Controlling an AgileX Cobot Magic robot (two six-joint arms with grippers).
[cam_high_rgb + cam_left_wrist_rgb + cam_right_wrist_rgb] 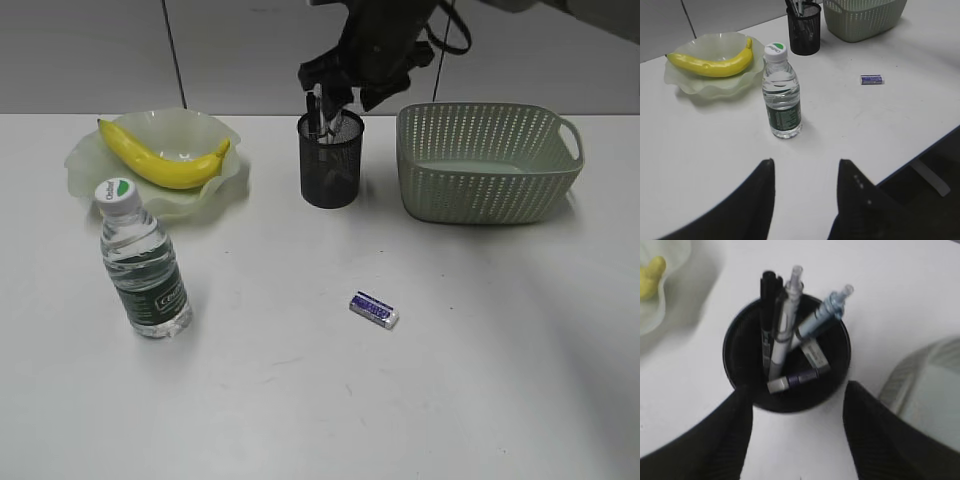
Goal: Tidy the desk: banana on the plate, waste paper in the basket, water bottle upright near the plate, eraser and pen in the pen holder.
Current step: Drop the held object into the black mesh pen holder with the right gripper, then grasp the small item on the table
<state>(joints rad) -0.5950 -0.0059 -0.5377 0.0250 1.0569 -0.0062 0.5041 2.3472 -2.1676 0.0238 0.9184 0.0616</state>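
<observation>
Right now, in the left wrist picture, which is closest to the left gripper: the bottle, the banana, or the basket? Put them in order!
1. Bottle: upright mid-desk, straight ahead of the left gripper.
2. Banana: farther back on the left, lying in the plate.
3. Basket: farthest, at the back right.

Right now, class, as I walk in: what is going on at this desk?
The right end effector hangs open just above the black pen holder, which has pens and erasers inside. The left end effector is open and holds nothing, well short of the water bottle, which stands upright beside the plate. The banana lies on that plate. One eraser lies loose on the desk, and the basket stands at the back right.
</observation>
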